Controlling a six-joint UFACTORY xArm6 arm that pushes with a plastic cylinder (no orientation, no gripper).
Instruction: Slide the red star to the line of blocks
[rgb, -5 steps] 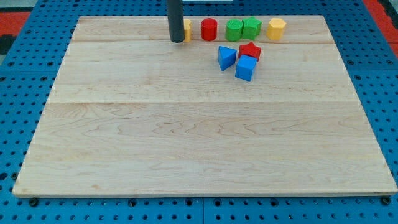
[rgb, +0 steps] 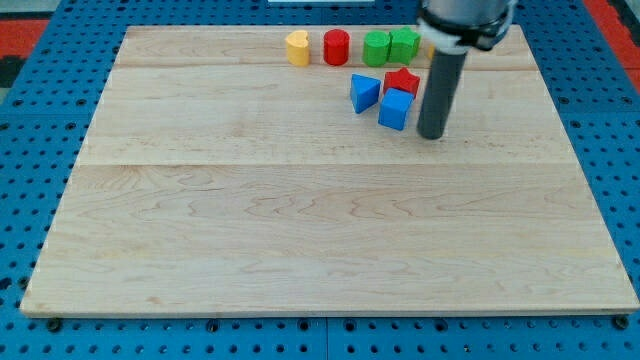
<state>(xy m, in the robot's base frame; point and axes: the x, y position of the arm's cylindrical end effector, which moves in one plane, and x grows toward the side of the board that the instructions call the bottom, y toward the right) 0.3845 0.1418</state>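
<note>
Your arm comes in from the far right of the scene, and its straight dark rod stands nearly upright over the pale wooden worktop (rgb: 300, 230). My tip (rgb: 432, 135) rests on the wood just right of the blue cube-shaped block (rgb: 395, 109), with a thin strip of bare board between them. There is no pincer on this arm, so nothing is clamped or carried; the rod merely stands beside the blocks.

The red star-shaped block (rgb: 402, 81), the task's thing, sits just left of the rod and farther back than my tip. It touches the blue cube at its near edge. A blue wedge-like block (rgb: 364, 92) lies just to its left. The star is close to the line of blocks but has not joined it.

That line runs along the far edge. From left to right, you see:
- a yellow heart-shaped block (rgb: 297, 47)
- a red cylinder block (rgb: 336, 46)
- two green blocks, the left one (rgb: 376, 47) and the right one (rgb: 404, 43), touching each other

Whatever lies past the right green block is covered by the arm. The two green blocks stand directly beyond the star.

No writing or labels can be read anywhere. Around the worktop lies a blue perforated base (rgb: 40, 110).
</note>
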